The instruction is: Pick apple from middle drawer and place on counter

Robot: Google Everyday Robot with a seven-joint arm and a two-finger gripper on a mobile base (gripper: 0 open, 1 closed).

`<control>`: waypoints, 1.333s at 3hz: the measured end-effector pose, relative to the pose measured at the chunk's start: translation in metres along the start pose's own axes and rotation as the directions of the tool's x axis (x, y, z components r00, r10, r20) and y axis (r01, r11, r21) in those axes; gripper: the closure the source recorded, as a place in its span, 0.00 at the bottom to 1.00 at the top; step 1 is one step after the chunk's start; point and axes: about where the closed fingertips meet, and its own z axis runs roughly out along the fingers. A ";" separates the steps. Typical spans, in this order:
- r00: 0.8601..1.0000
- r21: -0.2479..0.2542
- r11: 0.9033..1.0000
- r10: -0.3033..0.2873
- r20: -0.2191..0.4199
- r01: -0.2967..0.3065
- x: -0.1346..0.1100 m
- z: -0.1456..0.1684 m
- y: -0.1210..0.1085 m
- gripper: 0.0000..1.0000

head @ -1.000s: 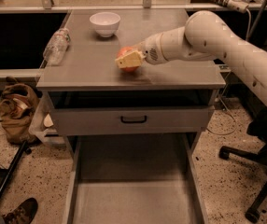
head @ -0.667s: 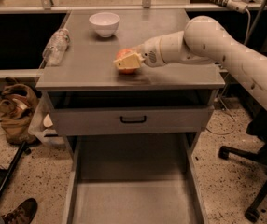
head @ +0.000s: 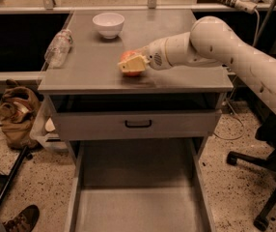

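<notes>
Closest to the cam the middle drawer is pulled all the way out, floor bare, nothing in it afaict. Brown shoe pokes in at bottom left. Above the open tray there's a shut drawer front w/ a black handle. On the floor left of the cabinet sits a tan bag, and an office chair base is off to the right. Up on the tabletop, near the front edge and abt the middle, the gripper has come in from the right w/ the arm stretched over the surface. Its fingers are opening at the apple; can't tell if the apple touches the top or hangs just above it. Further back a clear plastic bottle lies on its side at the left edge, and a white bowl stands near the far end, well apart from the apple
</notes>
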 end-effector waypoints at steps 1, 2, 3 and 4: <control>1.000 0.000 1.000 0.000 0.000 0.000 0.000 0.000 0.000 0.35; 1.000 0.000 1.000 0.000 0.000 0.000 0.000 0.000 0.000 0.12; 1.000 0.000 1.000 0.000 0.000 0.000 0.000 0.000 0.000 0.00; 1.000 0.000 1.000 0.000 0.000 0.000 0.000 0.000 0.000 0.00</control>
